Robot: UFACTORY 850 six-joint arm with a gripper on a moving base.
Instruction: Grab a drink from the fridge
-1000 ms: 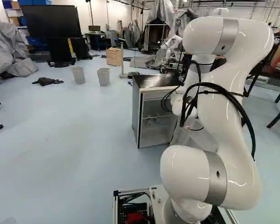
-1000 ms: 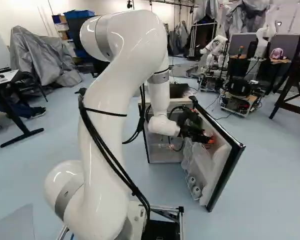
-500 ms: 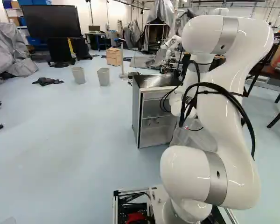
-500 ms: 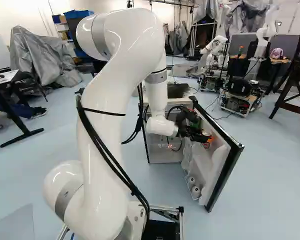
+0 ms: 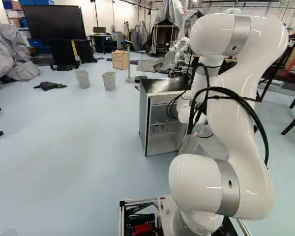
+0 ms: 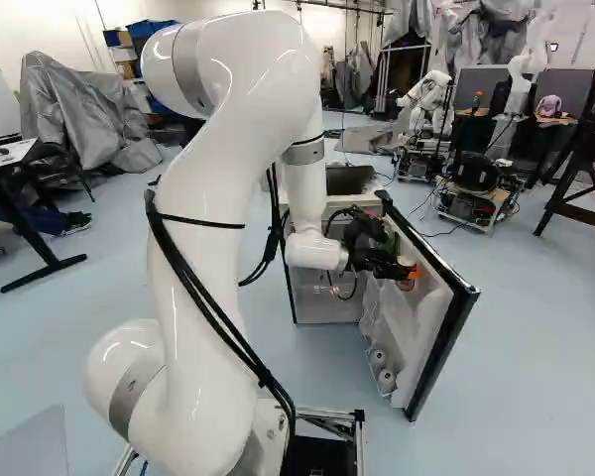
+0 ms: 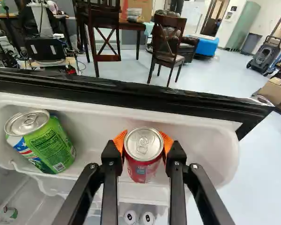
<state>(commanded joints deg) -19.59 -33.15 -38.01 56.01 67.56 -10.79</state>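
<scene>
close wrist view, seemingly slightly downward

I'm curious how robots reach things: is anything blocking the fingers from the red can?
Nothing visible is in between: the fingers' orange pads touch the red can from both sides. The green can sits well aside.

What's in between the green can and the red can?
The wrist view shows one orange-padded finger of the gripper, against the red can, then bare white door shelf.
</scene>
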